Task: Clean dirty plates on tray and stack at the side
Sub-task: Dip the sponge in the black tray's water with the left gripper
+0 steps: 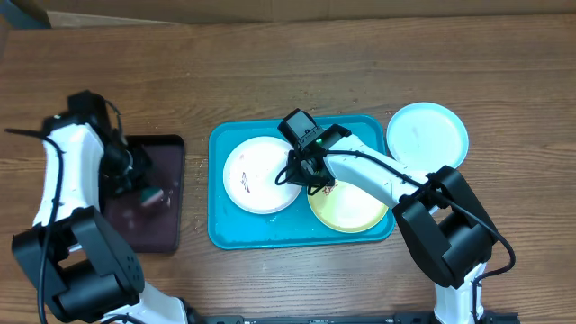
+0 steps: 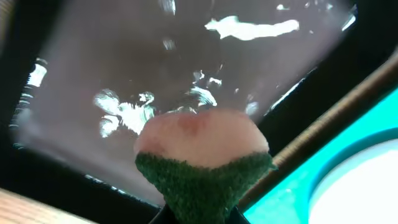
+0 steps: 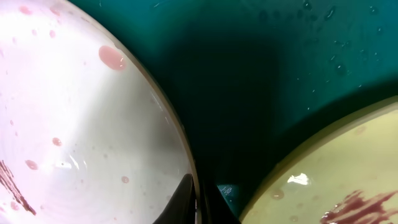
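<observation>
**Sponge Left, White Plate Gripped**

The left tool (image 1: 144, 187) clenched a pink-and-green sponge (image 2: 202, 155) over the dark maroon plastic tray (image 1: 148, 229). In the turquoise rectangular plastic tray (image 1: 229, 227), the right tool (image 3: 199, 200) pinched the rim of the smeared round white plastic plate (image 1: 256, 175), beside the round yellow-green plastic plate (image 1: 355, 207). The round pale blue plastic plate (image 1: 427, 135) lay on the wooden table (image 1: 270, 63).

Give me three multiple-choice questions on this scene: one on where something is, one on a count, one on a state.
1. Where is the pale blue plate?
A on the turquoise tray
B on the table beside that tray
C on the floor

2. How many plates lie on the turquoise tray?
A three
B one
C two

3. The yellow-green plate is:
A smeared red-brown
B clean
C upside down

Answers:
1 B, it lies wholly outside the tray's rim.
2 C, only the white plate and the yellow-green one are inside.
3 A, the right wrist view shows a red-brown smear on it.
</observation>
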